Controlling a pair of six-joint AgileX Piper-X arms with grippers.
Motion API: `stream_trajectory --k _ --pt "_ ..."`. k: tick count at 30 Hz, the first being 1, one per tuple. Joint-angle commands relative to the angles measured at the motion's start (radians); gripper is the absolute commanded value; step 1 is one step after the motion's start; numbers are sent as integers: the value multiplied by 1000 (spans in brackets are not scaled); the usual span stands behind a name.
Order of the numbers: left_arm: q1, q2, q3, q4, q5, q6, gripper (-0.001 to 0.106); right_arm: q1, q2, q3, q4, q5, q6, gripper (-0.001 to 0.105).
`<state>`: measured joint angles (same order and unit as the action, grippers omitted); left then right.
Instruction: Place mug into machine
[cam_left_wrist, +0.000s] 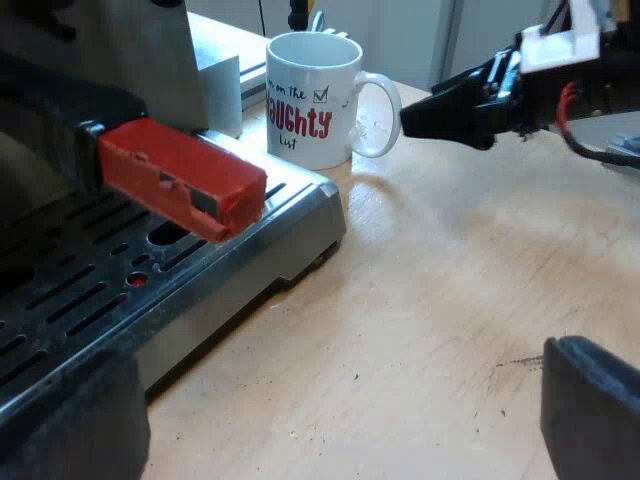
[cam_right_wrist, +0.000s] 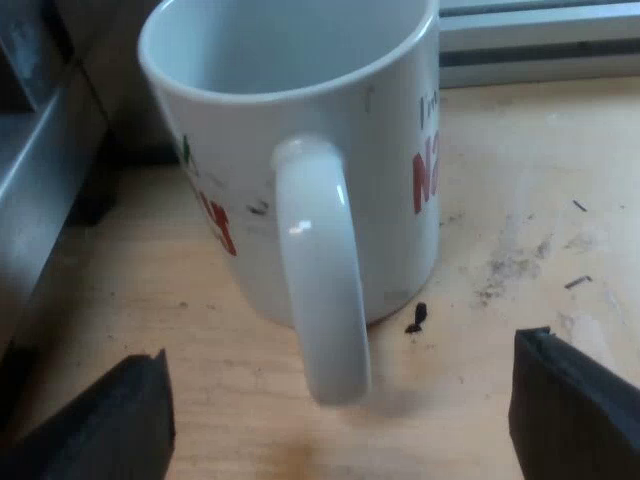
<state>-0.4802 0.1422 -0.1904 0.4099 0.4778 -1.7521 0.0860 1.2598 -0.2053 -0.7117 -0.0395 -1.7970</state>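
Mug (cam_right_wrist: 300, 150) upright on the table (cam_right_wrist: 520, 230), off the tray (cam_left_wrist: 90, 290), just beside the front corner of the machine (cam_left_wrist: 290, 225). White and glossy, with red and dark lettering and a small green tick box on its wall; inside wall plain white; loop handle (cam_right_wrist: 322, 270) turned away from the machine, toward the right gripper (cam_right_wrist: 338, 375). That gripper low over the table, level with the handle and pointing straight at the mug; fingers (cam_right_wrist: 115, 415) spread wide, one on either side of the handle, touching neither it nor the mug's wall. Seen from the other arm, its tip just short of the handle. A few dark grounds (cam_right_wrist: 415, 318) on the table at the mug's foot. Table of pale wood, scuffed near the mug. Over the slotted tray, the holder's red end (cam_left_wrist: 185, 180), jutting out near the mug but apart from it. Low over the table, well away from the mug and aimed toward it, the left gripper (cam_left_wrist: 335, 380); fingers (cam_left_wrist: 590, 410) wide apart, holding nothing.
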Motion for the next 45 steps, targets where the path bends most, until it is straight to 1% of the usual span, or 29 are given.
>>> stream_trajectory --k 1,7,10,11,14,18,19,20,21,22,25,27,29,31,32,34,35,37,38,40,41,43,44,45 --pt "-5 0 -3 -20 7 1 81 2 82 -40 -79 -2 -1 70" --pt "-5 0 -3 -20 7 1 81 2 210 -117 -107 -2 3 70" --pt "-5 0 -3 -20 7 1 81 2 244 -140 -107 -2 2 70" --pt "-5 0 -3 -20 7 1 81 2 253 -147 -107 -2 2 68" --pt "-5 0 -3 -20 7 1 81 2 269 -161 -107 -2 2 50" --pt "-5 0 -2 -20 4 1 81 2 268 -160 -107 -8 -5 12" --pt "-5 0 2 -20 -10 1 81 2 268 -160 -107 -31 -26 0" --pt "-5 0 3 -20 -21 1 81 2 268 -160 -107 -44 -34 0" --pt "-5 0 8 -18 -55 1 81 2 265 -160 -107 -72 -66 0" --pt "-5 0 12 -18 -90 1 81 2 257 -156 -96 -98 -69 0" --pt "-5 2 13 -20 -136 1 81 2 195 -150 -9 -107 -69 0" --pt "-5 2 13 -20 -138 1 81 2 139 -150 53 -96 -72 0" --pt "-5 2 13 -20 -138 1 81 2 81 -150 120 -93 -95 0" --pt "-5 2 13 -24 -138 1 81 2 -20 -150 216 -93 -139 0" --pt "-5 2 13 -26 -138 1 81 2 -49 -150 233 -93 -144 0" --pt "-5 2 13 -26 -138 1 81 2 -153 -150 342 -93 -164 0" --pt "-5 2 13 -26 -138 1 81 2 -172 -150 351 -93 -168 0" --pt "-5 2 13 -26 -138 1 81 2 -292 -150 465 -93 -183 0" --pt "-5 2 13 -26 -138 1 81 2 -321 -150 488 -93 -185 0" --pt "-5 2 13 -26 -138 4 81 2 -436 -150 580 -93 -202 0" --pt "-5 2 13 -26 -138 4 81 2 -463 -150 595 -93 -204 0" --pt "-5 2 13 -26 -140 3 81 2 -558 -150 691 -93 -205 0" --pt "-5 2 13 -26 -150 9 81 2 -581 -150 717 -97 -205 0" --pt "-5 2 13 -28 -184 14 81 2 -621 -150 757 -106 -205 0"
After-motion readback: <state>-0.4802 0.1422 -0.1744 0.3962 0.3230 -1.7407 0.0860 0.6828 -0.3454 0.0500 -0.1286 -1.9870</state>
